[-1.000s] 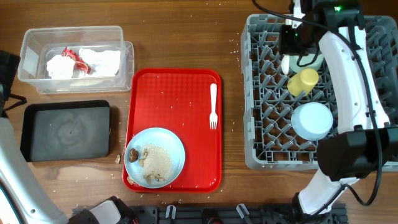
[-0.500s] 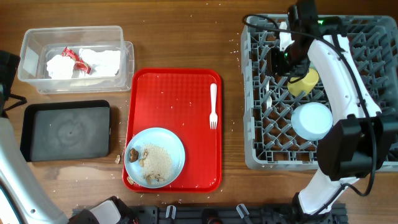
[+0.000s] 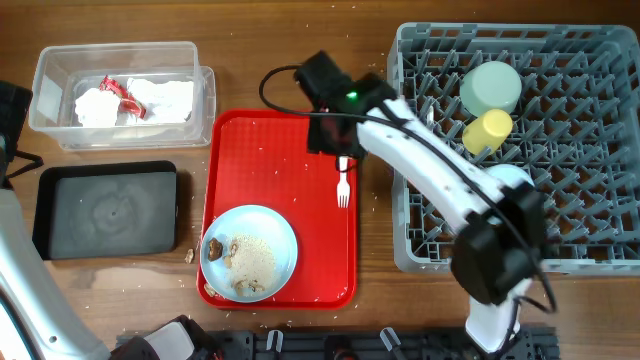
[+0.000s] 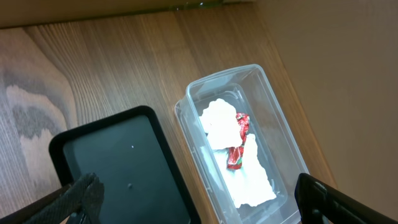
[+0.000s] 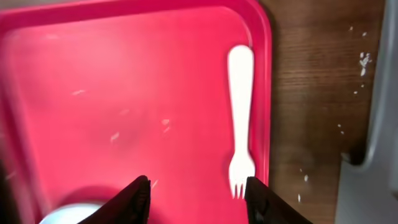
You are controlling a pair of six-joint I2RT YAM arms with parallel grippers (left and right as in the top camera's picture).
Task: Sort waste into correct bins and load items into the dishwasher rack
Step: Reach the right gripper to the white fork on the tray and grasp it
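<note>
A white plastic fork [image 3: 343, 172] lies on the right side of the red serving tray [image 3: 260, 150]. My right gripper [image 3: 335, 148] hangs open and empty over it. In the right wrist view the fork [image 5: 240, 112] lies just inside the right fingertip, with the gripper [image 5: 198, 196] open. A light blue plate [image 3: 249, 252] with pale crumbs [image 3: 255, 262] sits at the tray's front. The clear tub [image 3: 60, 70] holds the white napkin [image 3: 165, 97] and red wrapper [image 3: 118, 93]. My left gripper [image 4: 205, 205] is open above the tub [image 4: 280, 124] and the black tray [image 4: 118, 168].
The grey rack [image 3: 600, 250] at right holds a pale green saucer [image 3: 490, 88] and a yellow cup [image 3: 487, 131]; my right arm crosses its front left. The black tray [image 3: 110, 210] sits left of the red tray. A brown crumb [image 3: 188, 256] lies on the table between them.
My right arm has swung left from the rack to over the red tray above the fork. The pale green saucer now rests in the rack. The left arm has not moved.
</note>
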